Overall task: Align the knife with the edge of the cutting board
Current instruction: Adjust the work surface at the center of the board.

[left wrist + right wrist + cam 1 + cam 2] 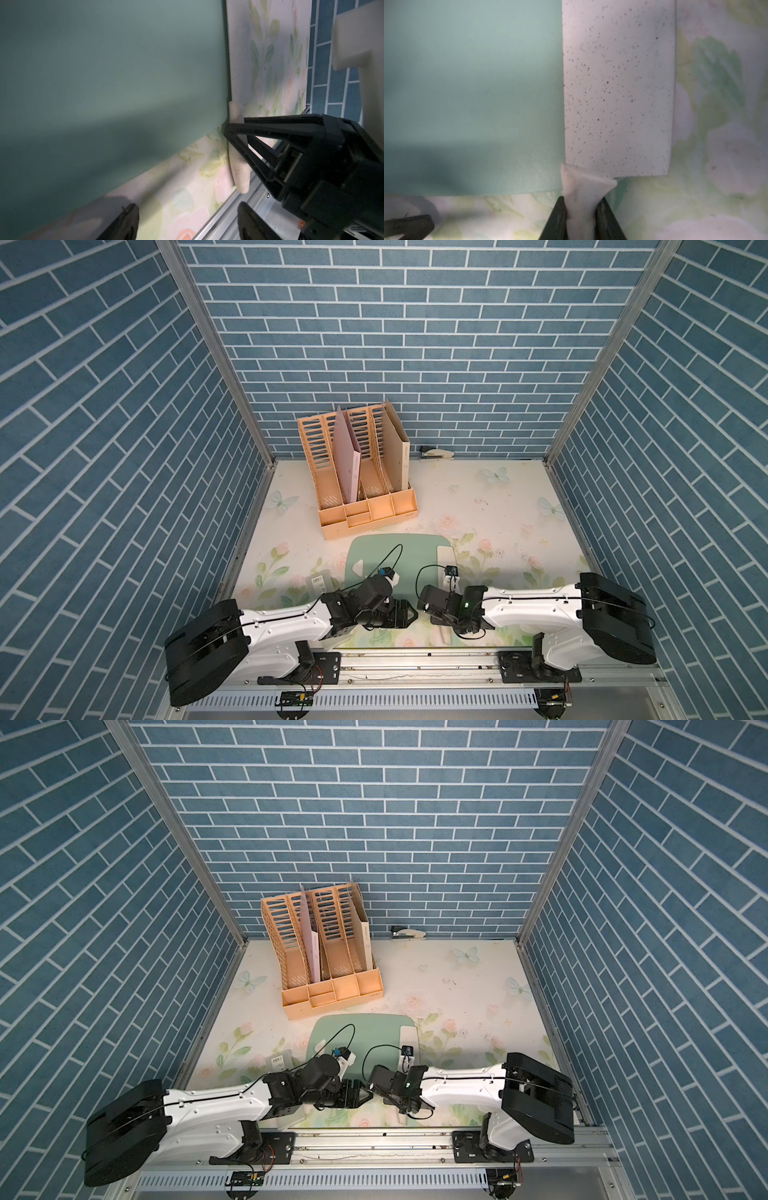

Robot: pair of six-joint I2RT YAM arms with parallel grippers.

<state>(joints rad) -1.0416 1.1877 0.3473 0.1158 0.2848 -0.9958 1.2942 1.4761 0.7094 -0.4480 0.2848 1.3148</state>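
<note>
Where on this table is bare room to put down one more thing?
Free: the floral table between the knife and the right wall, up to the stapler. Crowded: the front middle, around cutting board and sleeve; the file organiser fills the back left.

Both arms reach inward from their bases, the left arm (286, 622) and the right arm (528, 608) lying low and nearly level, their wrists almost meeting at the middle. The right hand (581, 209) points mostly down, with its fingers (609, 220) pressed onto the handle of the knife (618, 87). The left hand (187, 209) is turned sideways toward the right one. Its fingers (124, 222) seem to stand apart with nothing between them, though only their tips show.
</note>
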